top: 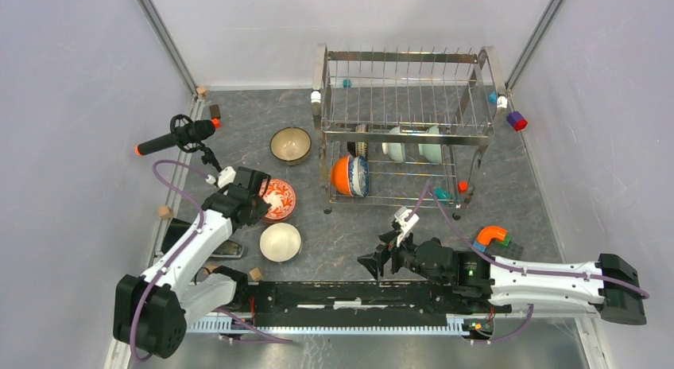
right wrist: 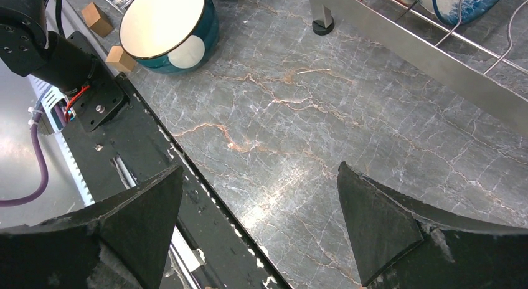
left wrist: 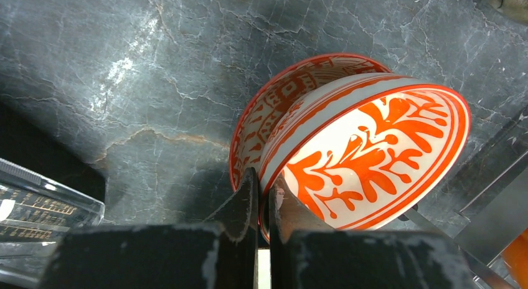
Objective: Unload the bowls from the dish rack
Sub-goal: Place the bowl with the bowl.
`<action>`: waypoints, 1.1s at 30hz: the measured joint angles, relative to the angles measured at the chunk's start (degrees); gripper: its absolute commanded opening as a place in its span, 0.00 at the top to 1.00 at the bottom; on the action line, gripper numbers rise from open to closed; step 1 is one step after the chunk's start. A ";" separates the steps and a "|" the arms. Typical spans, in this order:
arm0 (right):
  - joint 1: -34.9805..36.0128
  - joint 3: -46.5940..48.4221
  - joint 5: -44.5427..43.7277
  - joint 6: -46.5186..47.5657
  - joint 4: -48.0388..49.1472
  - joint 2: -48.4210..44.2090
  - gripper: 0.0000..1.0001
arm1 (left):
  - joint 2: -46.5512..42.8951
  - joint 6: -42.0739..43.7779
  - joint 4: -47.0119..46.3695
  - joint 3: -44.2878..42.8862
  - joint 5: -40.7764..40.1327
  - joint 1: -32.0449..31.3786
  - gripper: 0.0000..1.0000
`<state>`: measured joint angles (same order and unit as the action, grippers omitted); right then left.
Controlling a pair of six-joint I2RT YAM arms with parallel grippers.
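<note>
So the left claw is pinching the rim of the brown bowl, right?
No. The left gripper is pinching the rim of the red patterned bowl, not a brown one. The left wrist view shows it.

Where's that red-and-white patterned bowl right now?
From above: the red patterned bowl is left of the dish rack, its rim pinched in the left jaws.

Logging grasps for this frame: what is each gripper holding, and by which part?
The left gripper pinches the red-patterned bowl by its rim; the right gripper is open, holding nothing.
</note>
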<state>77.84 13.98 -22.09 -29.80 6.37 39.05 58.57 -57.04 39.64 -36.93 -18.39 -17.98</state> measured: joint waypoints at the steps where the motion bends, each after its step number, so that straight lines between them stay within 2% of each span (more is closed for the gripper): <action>1: 0.00 0.00 0.00 -0.02 0.04 -0.02 0.02 | 0.00 -0.13 -0.28 0.22 0.35 0.22 0.98; 5: 0.00 -0.17 0.00 -0.22 0.07 -0.39 0.02 | 0.02 -0.35 -1.25 1.16 1.01 0.68 0.96; 13: 0.00 -0.52 -0.07 -0.37 0.07 -0.55 0.02 | 0.57 -0.35 -2.14 1.46 2.08 0.94 0.72; 18: 0.00 -0.52 -0.28 -0.37 0.07 -0.55 0.02 | 0.79 -0.33 -2.99 1.46 2.56 0.94 0.61; 27: 0.00 -0.52 -0.48 -0.37 0.07 -0.76 0.02 | 0.13 0.11 -3.13 1.40 2.99 0.94 0.52; 33: 0.00 -0.52 -0.63 -0.37 0.07 -1.07 0.02 | -2.58 1.73 -0.68 0.59 2.40 0.94 0.51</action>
<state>77.84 13.45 -22.72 -30.17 6.44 37.98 55.99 -55.31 38.96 -36.34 -15.99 -17.04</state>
